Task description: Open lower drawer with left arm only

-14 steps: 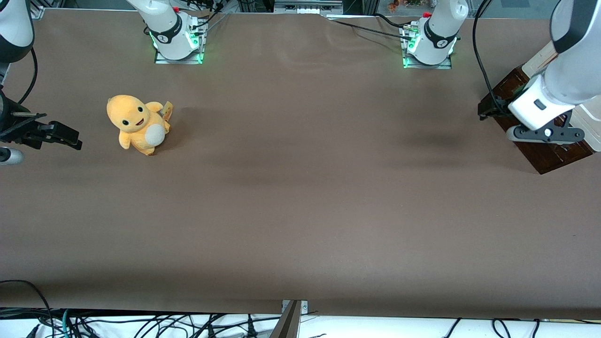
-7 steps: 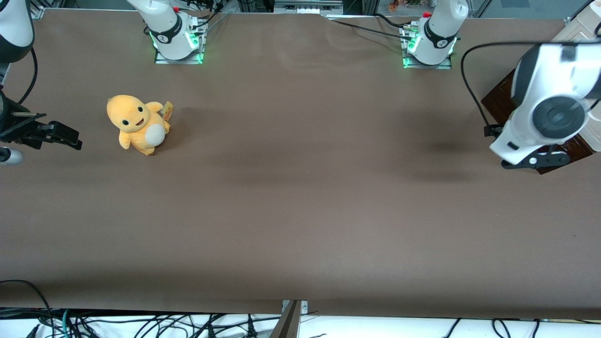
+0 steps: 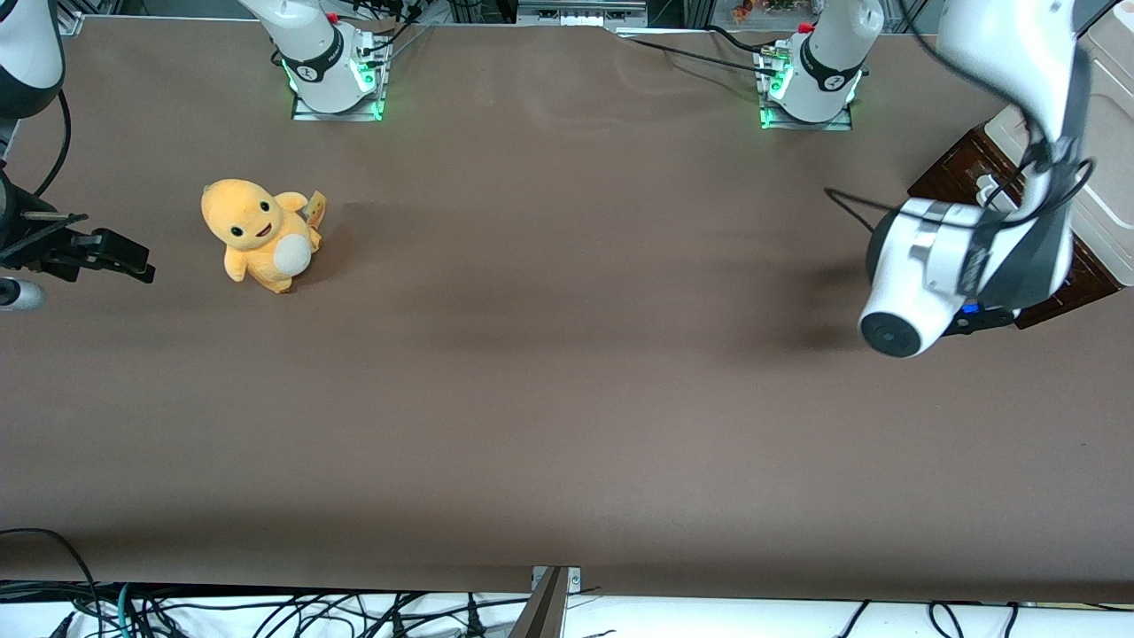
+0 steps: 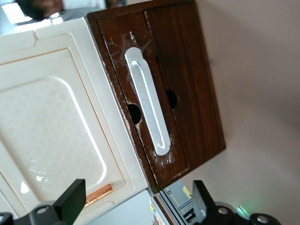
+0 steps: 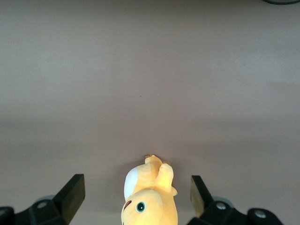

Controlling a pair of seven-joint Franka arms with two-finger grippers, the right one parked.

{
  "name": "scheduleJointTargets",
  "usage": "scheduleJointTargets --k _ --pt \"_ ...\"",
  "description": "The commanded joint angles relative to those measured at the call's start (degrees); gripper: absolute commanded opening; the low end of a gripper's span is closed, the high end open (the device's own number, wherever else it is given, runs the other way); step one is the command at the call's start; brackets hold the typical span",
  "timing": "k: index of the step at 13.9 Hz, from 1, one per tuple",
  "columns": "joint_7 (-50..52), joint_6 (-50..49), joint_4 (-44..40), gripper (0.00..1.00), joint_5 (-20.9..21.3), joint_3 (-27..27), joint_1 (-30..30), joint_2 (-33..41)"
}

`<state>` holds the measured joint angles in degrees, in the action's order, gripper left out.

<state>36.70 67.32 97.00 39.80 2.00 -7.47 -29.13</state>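
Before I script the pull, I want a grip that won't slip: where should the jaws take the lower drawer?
Grip the lower drawer at the round finger hole in its top edge, near the middle, coming straight at the dark wood front. The gripper hangs open before it, not touching.

Your left arm (image 3: 961,252) is a thick white shell with rounded links, and a dark grey band wraps its elbow joint. Above the lower drawer (image 4: 159,93) you see a round dark grey cap closing the end of one white link, with a small blue light glowing just beside it. A thin black cable loops along the arm's upper link and hangs off it. At the wrist, your gripper (image 4: 136,208) is black, with two flat, blocky fingers (image 4: 72,201) fixed by round silver screws.
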Motion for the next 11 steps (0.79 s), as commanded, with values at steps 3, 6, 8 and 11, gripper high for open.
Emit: scheduleJointTargets --k 3,6,8,11 --pt "4.07 2.18 7.57 1.0 7.92 0.03 1.22 -0.4" --pt "12.39 6.67 15.73 1.0 13.01 0.11 1.84 -0.32" --pt "16.37 9.92 20.84 1.0 17.22 0.03 2.45 -0.05" --pt "20.06 13.18 24.98 1.0 20.21 0.03 4.47 -0.14"
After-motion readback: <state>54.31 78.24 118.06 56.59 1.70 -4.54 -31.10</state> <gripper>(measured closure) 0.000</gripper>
